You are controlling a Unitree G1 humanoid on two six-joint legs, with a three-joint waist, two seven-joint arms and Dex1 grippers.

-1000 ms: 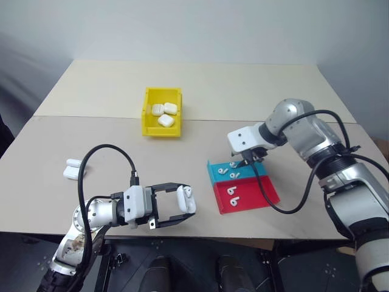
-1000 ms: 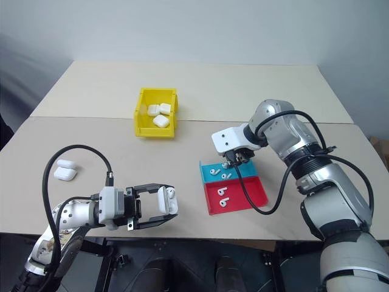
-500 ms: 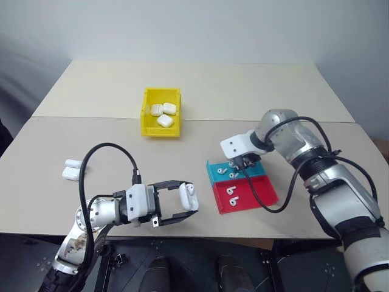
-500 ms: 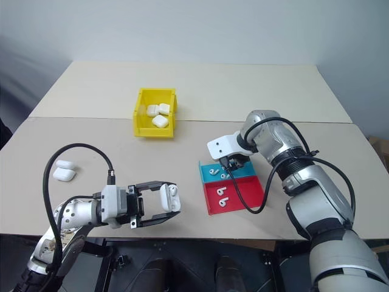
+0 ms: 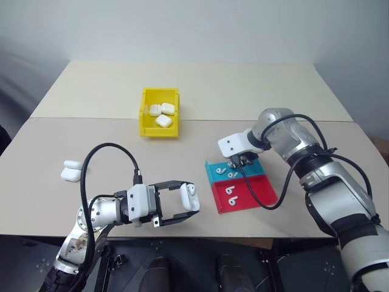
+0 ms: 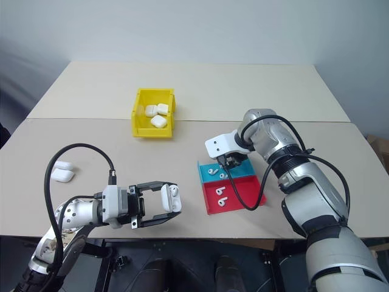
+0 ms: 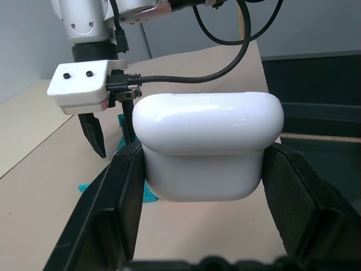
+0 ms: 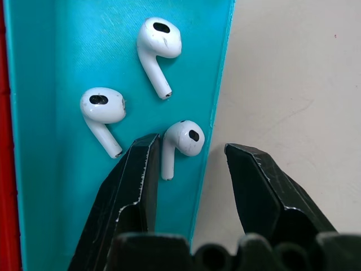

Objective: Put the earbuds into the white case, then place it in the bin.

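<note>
Right hand lower, straddling earbud

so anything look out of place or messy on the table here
Nothing is spilled or damaged. One oddity: two white cases lie loose on the table near its left edge, apart from the three in the yellow bin. The earbuds lie in the blue tray and the red tray.

The bin sits toward the back of the table with three cases inside. Two spare cases lie far left. Two trays lie one behind the other at right, earbuds in each.
</note>
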